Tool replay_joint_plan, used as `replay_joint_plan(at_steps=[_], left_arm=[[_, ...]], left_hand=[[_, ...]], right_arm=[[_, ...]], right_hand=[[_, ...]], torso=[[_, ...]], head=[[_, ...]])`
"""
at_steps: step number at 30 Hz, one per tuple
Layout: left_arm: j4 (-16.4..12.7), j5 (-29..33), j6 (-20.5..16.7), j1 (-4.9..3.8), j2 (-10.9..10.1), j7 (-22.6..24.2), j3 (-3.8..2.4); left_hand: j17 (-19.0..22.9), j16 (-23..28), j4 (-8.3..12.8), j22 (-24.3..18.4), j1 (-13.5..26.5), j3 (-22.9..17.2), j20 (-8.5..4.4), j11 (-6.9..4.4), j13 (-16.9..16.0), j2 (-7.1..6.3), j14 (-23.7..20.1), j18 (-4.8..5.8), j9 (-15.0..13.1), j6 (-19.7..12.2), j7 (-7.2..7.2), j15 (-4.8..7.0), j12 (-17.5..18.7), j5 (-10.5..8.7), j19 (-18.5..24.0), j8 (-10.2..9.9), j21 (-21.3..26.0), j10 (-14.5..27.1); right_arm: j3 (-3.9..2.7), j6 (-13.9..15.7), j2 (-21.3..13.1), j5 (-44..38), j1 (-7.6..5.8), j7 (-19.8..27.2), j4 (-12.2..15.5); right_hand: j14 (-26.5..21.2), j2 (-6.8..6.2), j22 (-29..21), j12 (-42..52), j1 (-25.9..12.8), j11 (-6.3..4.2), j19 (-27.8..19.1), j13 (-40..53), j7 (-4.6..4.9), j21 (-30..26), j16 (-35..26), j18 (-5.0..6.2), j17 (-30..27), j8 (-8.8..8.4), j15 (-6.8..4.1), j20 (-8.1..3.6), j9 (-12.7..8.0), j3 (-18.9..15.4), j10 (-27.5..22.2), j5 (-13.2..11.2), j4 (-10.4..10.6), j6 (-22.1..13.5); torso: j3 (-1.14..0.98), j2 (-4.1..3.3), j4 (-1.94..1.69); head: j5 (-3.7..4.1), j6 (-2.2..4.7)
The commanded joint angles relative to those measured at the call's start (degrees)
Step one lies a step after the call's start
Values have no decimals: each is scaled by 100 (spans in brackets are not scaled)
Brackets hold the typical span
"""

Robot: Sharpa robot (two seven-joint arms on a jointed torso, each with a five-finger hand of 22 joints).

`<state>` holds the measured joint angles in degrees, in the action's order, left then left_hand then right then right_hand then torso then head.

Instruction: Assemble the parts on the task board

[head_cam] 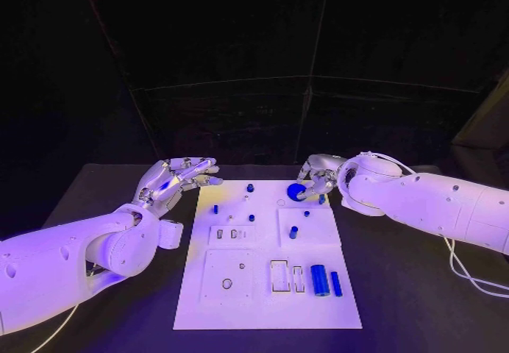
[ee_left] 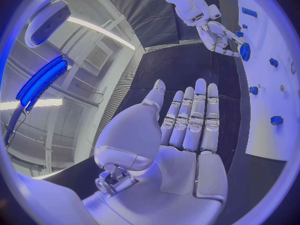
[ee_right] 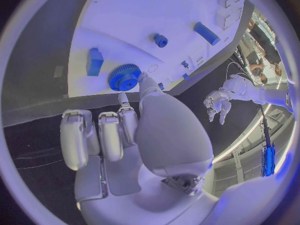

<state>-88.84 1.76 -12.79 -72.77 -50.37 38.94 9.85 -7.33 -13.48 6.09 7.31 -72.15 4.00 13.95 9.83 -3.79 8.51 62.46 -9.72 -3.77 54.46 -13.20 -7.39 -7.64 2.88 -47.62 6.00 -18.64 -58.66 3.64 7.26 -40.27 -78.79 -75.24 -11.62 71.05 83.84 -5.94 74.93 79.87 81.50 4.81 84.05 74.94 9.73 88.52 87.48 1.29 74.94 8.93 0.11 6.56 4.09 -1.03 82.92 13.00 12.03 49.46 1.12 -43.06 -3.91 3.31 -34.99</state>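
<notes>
right hand (head_cam: 315,176): at the far right corner of the task board (head_cam: 265,309), thumb and a fingertip on the rim of a blue gear (head_cam: 296,192); the wrist view shows the same pinch on its toothed edge.
blue gear: round toothed disc, flat face up, on or just above the board's far right area; cannot tell if it's seated.
left hand (head_cam: 175,179): holds nothing, fingers straight and close together, palm open, beside the board's far left corner, off the board.
long blue cylinder (head_cam: 319,280): lies flat near the board's near right edge, long axis running near-to-far.
blue bar (head_cam: 335,283): just beside the cylinder on its right, parallel, same near-to-far axis.
small blue pegs (head_cam: 251,218): upright, scattered over the far half.
surface: white plate with rectangular slots (head_cam: 279,275) and a round hole (head_cam: 227,283), on a black table (head_cam: 424,294).
room: dark backdrop behind the table.
</notes>
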Motion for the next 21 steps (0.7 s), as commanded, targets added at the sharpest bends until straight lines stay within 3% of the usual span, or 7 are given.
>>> replay_joint_plan(at_steps=[1, 10, 21], left_arm=[[0, -22, 77, -6, 6, 77, -4], [10, -22, 83, -6, 15, 74, -4], [21, -22, 94, -5, 21, 70, -4]], left_hand=[[-7, 30, 31, -9, 1, 6, 3, 30, 3, 59, 40, -86, 1, 35, -22, 8, 21, 21, -43, -19, 37, 1], [-7, 30, 31, -9, 1, 6, 3, 30, 3, 59, 40, -86, 1, 35, -22, 8, 21, 21, -43, -19, 37, 1], [-7, 30, 31, -9, 1, 6, 3, 30, 3, 59, 40, -86, 1, 35, -22, 8, 21, 21, -43, -19, 37, 1]], right_arm=[[-4, -135, 24, -64, -2, -27, -24], [-4, -76, 91, -69, 7, -44, -126], [-4, -71, 168, -70, 19, -45, -217]], right_hand=[[470, -4, 1184, 35, 52, -11, 365, 401, 0, 39, 24, -54, 790, 14, 41, 30, 2, 14, 40, 18, -37, -48], [469, 117, 1186, 62, 82, -8, 365, 438, 3, 40, 25, -54, 793, 50, 45, 35, 3, 73, 45, 35, -86, -38], [468, 224, 1190, 86, 121, -11, 366, 472, 0, 41, 25, -54, 797, 89, 44, 36, 4, 142, 53, 13, -158, -15]], torso=[[-3, -2, 7], [-1, -1, -9], [-3, -2, 3]], head=[[-5, 6], [6, 1], [-3, -16]])
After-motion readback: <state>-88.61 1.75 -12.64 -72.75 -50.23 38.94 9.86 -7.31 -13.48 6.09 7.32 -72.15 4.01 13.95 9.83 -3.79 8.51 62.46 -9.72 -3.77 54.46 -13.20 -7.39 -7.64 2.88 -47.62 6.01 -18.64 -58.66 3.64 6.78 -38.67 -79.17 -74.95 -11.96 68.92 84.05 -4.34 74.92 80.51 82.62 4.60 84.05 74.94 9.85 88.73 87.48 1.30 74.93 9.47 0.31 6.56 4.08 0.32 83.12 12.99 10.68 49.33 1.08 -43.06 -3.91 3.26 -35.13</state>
